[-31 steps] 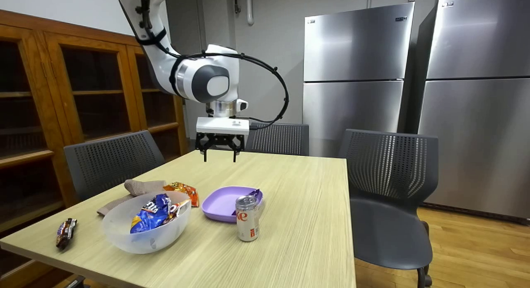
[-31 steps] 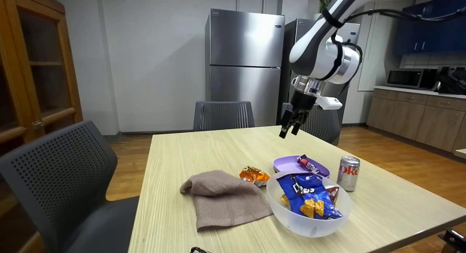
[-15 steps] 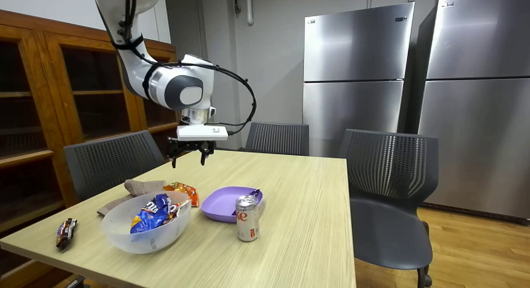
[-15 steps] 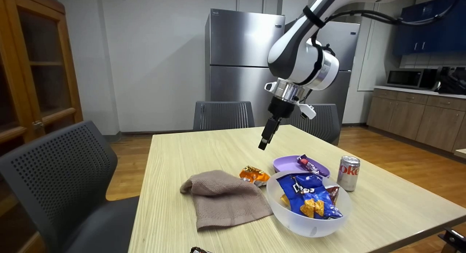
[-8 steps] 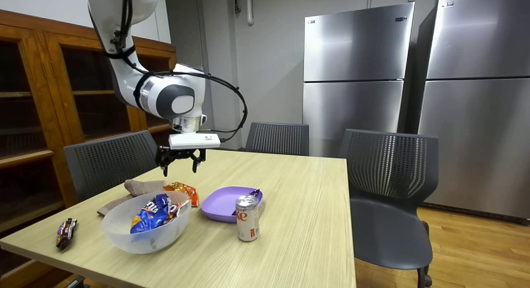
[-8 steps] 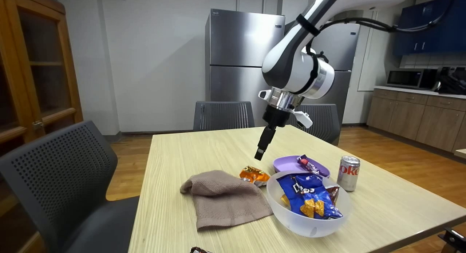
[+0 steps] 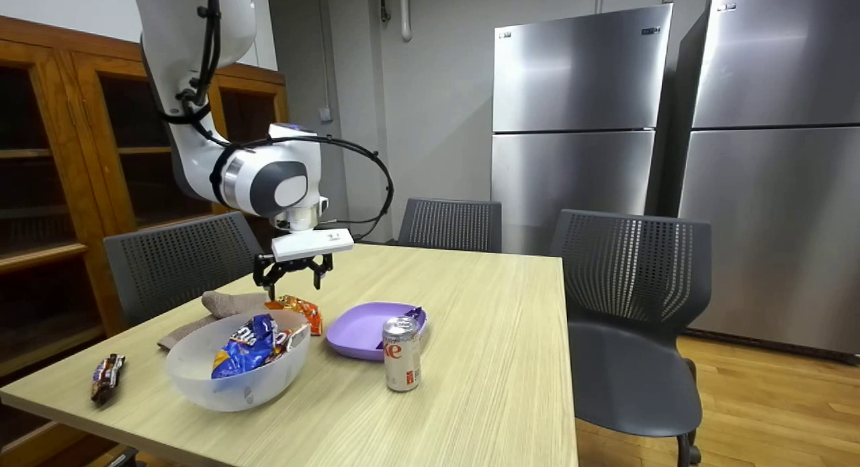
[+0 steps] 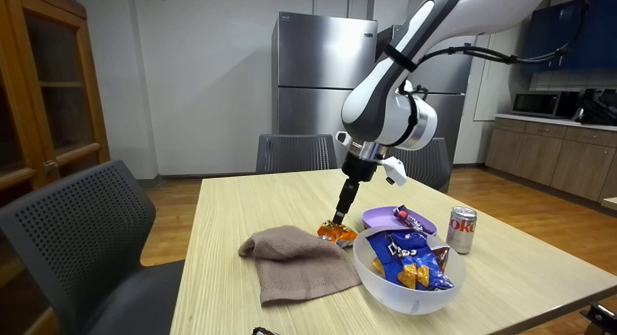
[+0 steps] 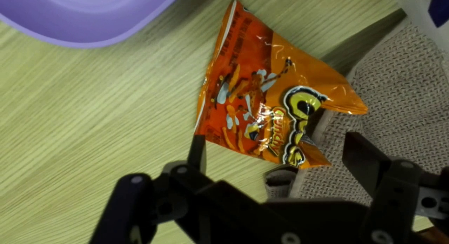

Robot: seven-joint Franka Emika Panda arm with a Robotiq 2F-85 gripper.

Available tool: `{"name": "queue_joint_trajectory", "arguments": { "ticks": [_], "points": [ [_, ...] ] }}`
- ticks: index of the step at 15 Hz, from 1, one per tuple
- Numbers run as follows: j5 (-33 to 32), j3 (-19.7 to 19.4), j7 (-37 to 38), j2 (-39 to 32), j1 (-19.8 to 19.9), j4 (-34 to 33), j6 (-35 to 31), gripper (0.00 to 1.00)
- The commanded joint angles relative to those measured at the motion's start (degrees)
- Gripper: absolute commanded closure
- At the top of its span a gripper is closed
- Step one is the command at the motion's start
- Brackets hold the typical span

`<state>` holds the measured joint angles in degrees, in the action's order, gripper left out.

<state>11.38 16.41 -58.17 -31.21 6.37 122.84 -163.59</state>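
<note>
My gripper (image 7: 294, 289) is open and empty, pointing down just above the orange chip bag (image 7: 302, 311). In the wrist view the bag (image 9: 252, 96) lies partly ahead of the fingers (image 9: 275, 145), its near edge between them. One fingertip overlaps the bag's corner in that view; whether they touch cannot be told. The other fingertip is over the brown cloth (image 9: 396, 107). In an exterior view the fingertips (image 8: 339, 218) are at the top of the bag (image 8: 336, 232). The purple plate (image 9: 87, 26) is beside the bag.
A frosted bowl (image 8: 409, 301) holds a blue chip bag (image 8: 407, 262) and other snacks. A soda can (image 7: 402, 356) stands by the plate, which holds a purple-wrapped bar (image 8: 409, 219). A dark candy bar (image 7: 106, 378) lies near the table edge. Chairs (image 7: 631, 319) surround the table.
The gripper has moved down and across from above the far part of the table to the orange bag, turning slightly. It has stayed open. The objects on the table have not moved.
</note>
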Motion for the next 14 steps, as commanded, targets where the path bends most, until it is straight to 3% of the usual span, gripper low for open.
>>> {"name": "queue_joint_trajectory", "arguments": {
  "ticks": [1,4,5,6,14],
  "points": [
    [-4.6,-1.7,4.8,-1.3,-1.6,-0.5,-2.3,0.0],
    [-7.3,-2.0,7.2,-1.6,-1.5,-0.5,-2.7,0.0],
    [-7.8,-1.6,7.3,-1.7,-1.1,-0.4,-3.0,0.09],
    [-8.5,-1.7,7.6,-1.8,-1.1,-0.3,-3.5,0.26],
    [-12.0,-1.8,9.8,-2.0,-1.0,-0.4,-3.8,0.88]
  ]
}}
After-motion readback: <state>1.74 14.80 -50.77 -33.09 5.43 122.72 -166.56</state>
